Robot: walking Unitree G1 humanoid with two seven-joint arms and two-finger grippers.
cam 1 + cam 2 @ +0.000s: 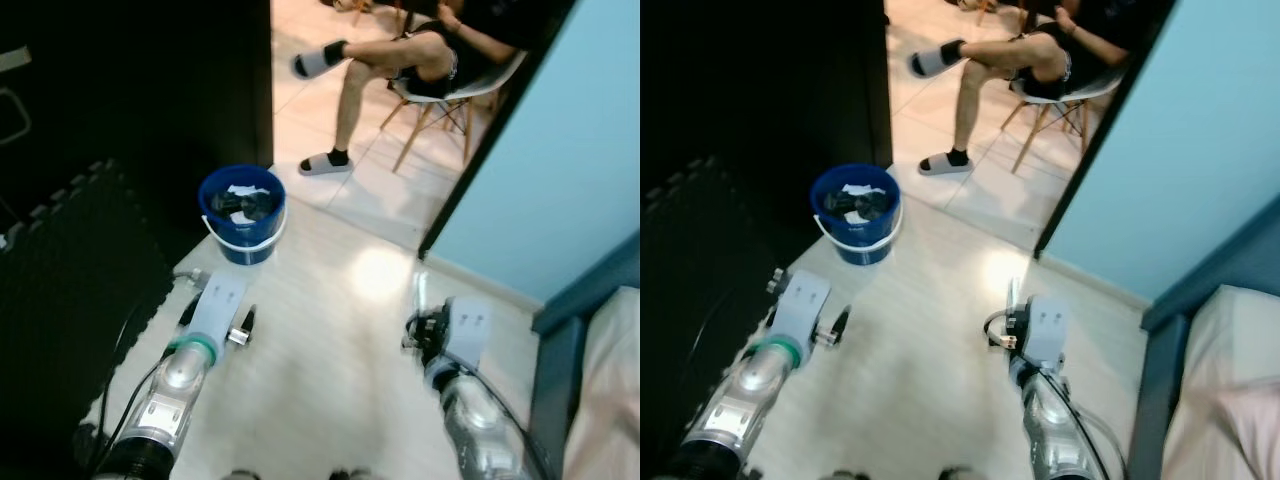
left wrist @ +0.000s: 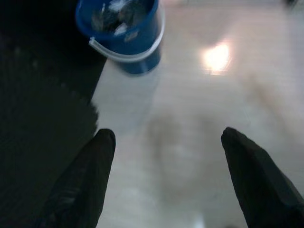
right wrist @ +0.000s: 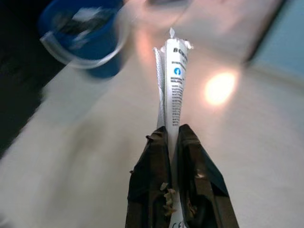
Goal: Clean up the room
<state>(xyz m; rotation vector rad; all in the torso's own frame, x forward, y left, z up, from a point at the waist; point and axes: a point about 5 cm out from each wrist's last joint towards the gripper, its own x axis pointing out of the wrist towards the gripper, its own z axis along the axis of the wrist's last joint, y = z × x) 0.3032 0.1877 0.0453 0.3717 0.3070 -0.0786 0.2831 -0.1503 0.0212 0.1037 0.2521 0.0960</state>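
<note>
A blue bucket (image 1: pixel 242 213) with a white handle stands on the pale floor, holding dark and white scraps. My left gripper (image 2: pixel 164 142) hovers high over the floor well short of the bucket (image 2: pixel 121 33), open, with nothing between its fingers. My right gripper (image 3: pixel 172 135) is shut on a flattened white wrapper (image 3: pixel 175 76) with printed text, which sticks out ahead of the fingertips. In the left eye view the right gripper (image 1: pixel 421 318) is over the floor to the right of the bucket, and the wrapper (image 1: pixel 420 288) points forward.
A person (image 1: pixel 400 60) sits on a white chair (image 1: pixel 470 90) in the doorway beyond the bucket. A black foam mat (image 1: pixel 70 270) covers the floor at left. A light blue wall (image 1: pixel 560 150) and a bed frame (image 1: pixel 560 360) bound the right side.
</note>
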